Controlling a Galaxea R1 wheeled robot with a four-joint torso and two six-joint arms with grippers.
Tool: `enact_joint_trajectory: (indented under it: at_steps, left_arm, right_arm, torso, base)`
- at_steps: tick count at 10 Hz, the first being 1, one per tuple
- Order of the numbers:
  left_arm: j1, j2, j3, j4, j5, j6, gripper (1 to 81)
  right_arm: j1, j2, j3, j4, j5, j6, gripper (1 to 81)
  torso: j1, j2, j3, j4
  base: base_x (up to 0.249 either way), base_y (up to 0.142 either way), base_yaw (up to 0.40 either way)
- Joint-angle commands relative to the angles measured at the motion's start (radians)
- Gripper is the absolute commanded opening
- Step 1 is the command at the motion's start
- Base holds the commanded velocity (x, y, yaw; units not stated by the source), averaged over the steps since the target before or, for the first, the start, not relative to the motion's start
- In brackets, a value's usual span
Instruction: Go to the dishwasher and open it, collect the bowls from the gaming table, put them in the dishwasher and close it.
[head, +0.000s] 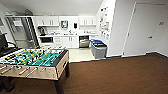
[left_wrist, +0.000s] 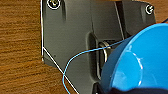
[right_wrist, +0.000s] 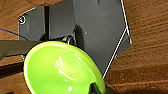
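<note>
Head view: robot on brown wood-grained floor, foosball table (head: 33, 62) at near left, kitchenette ahead across a pale floor. The dishwasher (head: 84, 41) sits under the white counter, dark front; can't tell if the door is down. A grey bin (head: 98, 48) with a blue lid stands just right of it, near the approach lane. Risk: clipping the foosball table corner or the bin on the drive in. The brown-to-pale-floor edge could also jolt the load.

Left wrist view: blue bowl (left_wrist: 136, 62) sits close against the robot's dark base, smooth glossy plastic, round with a thin rim. The left gripper looks to be carrying it, but the fingers aren't readable, so grip state is unknown. A thin blue cable loops across the base. Risk: slick rim slipping out.

Right wrist view: green bowl (right_wrist: 62, 70), same glossy moulded shape, concave side toward the camera, wood-grained floor below. Right gripper fingers not readable either. Same slip risk.
</note>
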Motion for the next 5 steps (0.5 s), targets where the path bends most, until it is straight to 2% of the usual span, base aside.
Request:
enact_joint_trajectory:
  at_steps: [1,5]
  left_arm:
    - [-0.045,0.017,0.019,0.005,0.085,-0.001,1.0]
    - [-0.045,0.016,0.019,0.005,0.085,-0.001,1.0]
  right_arm:
    - [0.04,-0.012,0.0,-0.008,-0.058,-0.003,1.0]
    - [0.04,-0.011,0.0,-0.009,-0.058,-0.003,1.0]
  torso:
    - [0.0,0.0,0.0,0.0]
    - [0.0,0.0,0.0,0.0]
  base:
    - [0.194,0.0,0.0]
    - [0.194,0.0,0.0]
